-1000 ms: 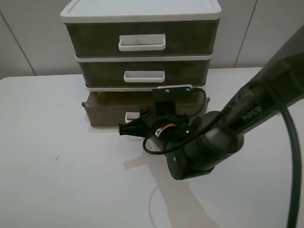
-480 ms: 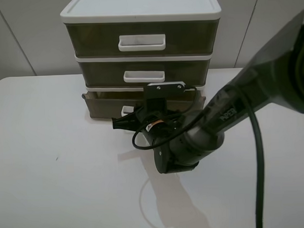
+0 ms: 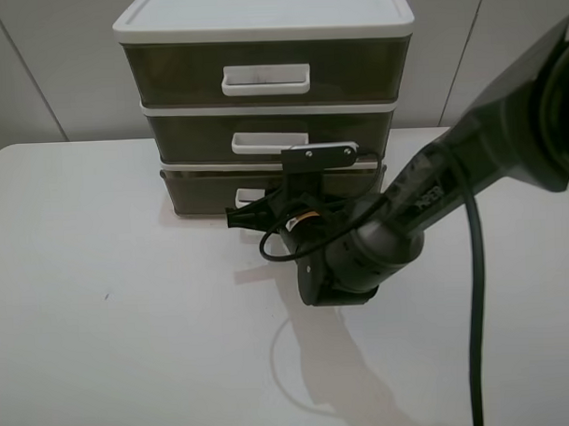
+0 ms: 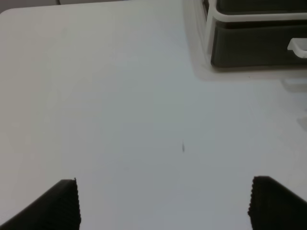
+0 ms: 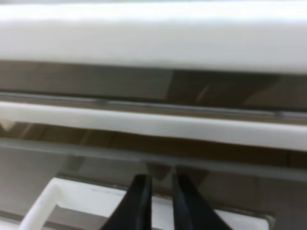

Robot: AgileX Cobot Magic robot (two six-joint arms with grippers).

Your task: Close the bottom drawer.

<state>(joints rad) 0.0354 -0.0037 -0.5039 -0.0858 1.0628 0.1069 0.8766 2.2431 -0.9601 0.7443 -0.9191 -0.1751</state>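
We see the bottom drawer (image 3: 195, 193) in the upper middle of the high view, as the lowest level of the white drawer unit (image 3: 259, 18). One second ago its front stood clearly out from the frame and we could look into its open top. Half a second ago it stood out less. Now the front sits almost in line with the two drawers above it, and no open top shows any more. We judge that the drawer is closed or very nearly closed, so little of the task remains, perhaps only a last small push to seat it.

Its white handle (image 3: 246, 196) is partly hidden behind the right gripper (image 3: 233, 218), which has followed the drawer toward the unit. In the right wrist view the gripper (image 5: 157, 184) has its two dark fingers (image 5: 139, 191) almost together with only a thin gap, and they hold nothing. The tips are at the drawer front (image 5: 96, 163), just above the handle (image 5: 72, 201); it looks like pushing, not gripping.

The left gripper (image 4: 165, 206) is wide open and holds nothing. It hangs over the bare white table (image 4: 120, 96), well apart from the drawer (image 4: 249, 45) in the upper right corner of that view.
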